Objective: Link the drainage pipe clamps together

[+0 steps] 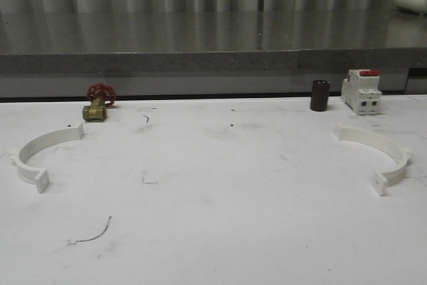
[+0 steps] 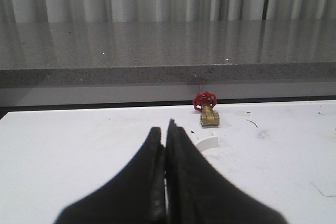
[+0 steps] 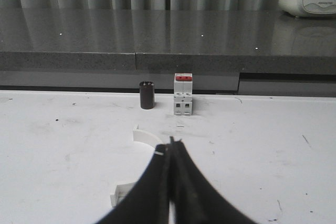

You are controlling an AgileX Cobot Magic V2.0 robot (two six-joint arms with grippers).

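Left hand (image 2: 166, 129): black fingers pressed together, nothing between them, poised above the white counter (image 1: 220, 198).
Right hand (image 3: 172, 142): fingers likewise pressed together, nothing pinched, above the same counter.

Left clamp (image 1: 41, 153): white plastic half-ring, lying flat on the counter, square tabs at both ends, small nub at mid-arc; open side turned toward the other half. In the left wrist view, one tabbed end (image 2: 206, 143) just beyond the left hand's fingertips and slightly to one side; not touched by it.

Right clamp (image 1: 381, 155): matching white half-ring, flat on the counter, open side turned toward the first. In the right wrist view, arc (image 3: 137, 153) directly beneath and beside the right hand's fingertips, partly hidden by the fingers; contact not discernible.

Both halves well apart, not joined.

Brass valve (image 1: 97, 103) with red handwheel: upright on the counter, beyond the left hand and past the left clamp.
Dark cylinder (image 1: 320, 95): upright, beyond the right hand.
White breaker (image 1: 361, 91) with red top: just beside the cylinder, also beyond the right hand.
Grey stone ledge (image 1: 200, 45): behind the counter.
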